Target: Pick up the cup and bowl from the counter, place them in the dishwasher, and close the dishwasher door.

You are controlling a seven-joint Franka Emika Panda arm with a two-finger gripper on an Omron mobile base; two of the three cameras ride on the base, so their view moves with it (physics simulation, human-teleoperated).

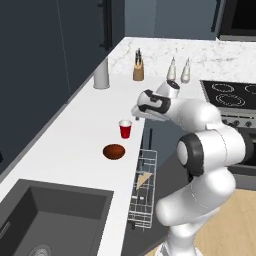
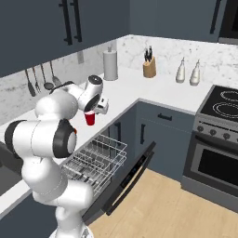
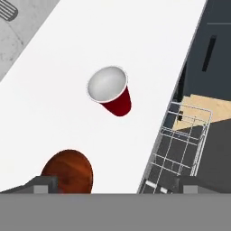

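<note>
From the left base view, one red cup stands upright on the white counter, and one dark reddish-brown bowl lies just beside it, nearer the sink. The gripper hangs above the cup, apart from it; whether its fingers are spread or pressed together cannot be told here. One grey canister, one knife block and two white bottles stand farther back. One white wire rack juts out below the counter edge. One black cooktop sits at the right.

From the right base view, the cup shows below the gripper. The dishwasher has its rack pulled out over the dishwasher door, which lies lowered above a wooden floor. Dark blue cabinets hang above a marbled backsplash with four utensils on it.

From the hand view, the cup is seen from above, white inside, with the bowl near the bottom edge. Two fingertips stand wide apart, holding nothing.
</note>
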